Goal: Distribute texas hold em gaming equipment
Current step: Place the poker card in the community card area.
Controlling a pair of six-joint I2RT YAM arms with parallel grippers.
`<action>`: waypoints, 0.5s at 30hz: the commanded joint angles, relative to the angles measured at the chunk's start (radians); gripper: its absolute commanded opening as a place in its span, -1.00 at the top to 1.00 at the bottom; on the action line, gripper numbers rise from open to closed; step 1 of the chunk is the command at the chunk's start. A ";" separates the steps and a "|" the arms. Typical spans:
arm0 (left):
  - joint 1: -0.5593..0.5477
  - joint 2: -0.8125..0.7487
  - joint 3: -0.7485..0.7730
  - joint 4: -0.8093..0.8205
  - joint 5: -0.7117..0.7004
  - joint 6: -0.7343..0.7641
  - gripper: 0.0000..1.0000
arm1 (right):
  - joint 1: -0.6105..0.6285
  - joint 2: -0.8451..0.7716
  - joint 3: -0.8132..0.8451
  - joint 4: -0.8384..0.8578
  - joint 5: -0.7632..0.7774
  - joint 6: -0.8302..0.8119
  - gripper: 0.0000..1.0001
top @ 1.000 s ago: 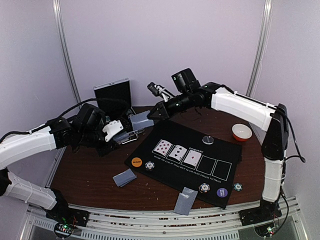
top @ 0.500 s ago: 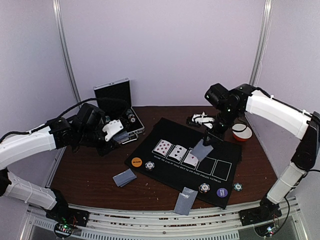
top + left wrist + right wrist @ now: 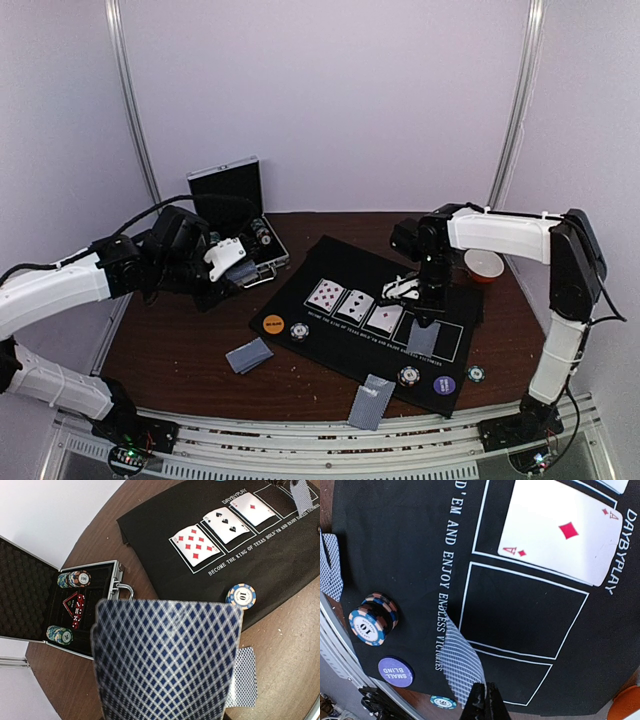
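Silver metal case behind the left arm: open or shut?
Open. The silver metal case has its lid raised; chip stacks and red dice show inside.

Left arm [image 3: 50, 290] stretched sideways, right arm [image 3: 500, 232] bent downward, both jaws pinched shut.

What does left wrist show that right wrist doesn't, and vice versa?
Left wrist only: the open case with chip stacks and red dice, two more face-up cards, and the blue-backed cards that the left gripper holds close to the lens.
Right wrist only: the small blind button, a chip stack beside it, the empty rectangles, and the right gripper pinching a face-down card.
Both: the black mat and the ace of diamonds.
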 commanded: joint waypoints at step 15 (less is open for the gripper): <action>-0.003 -0.012 -0.002 0.048 -0.001 0.004 0.29 | -0.073 0.102 -0.013 0.192 -0.035 -0.039 1.00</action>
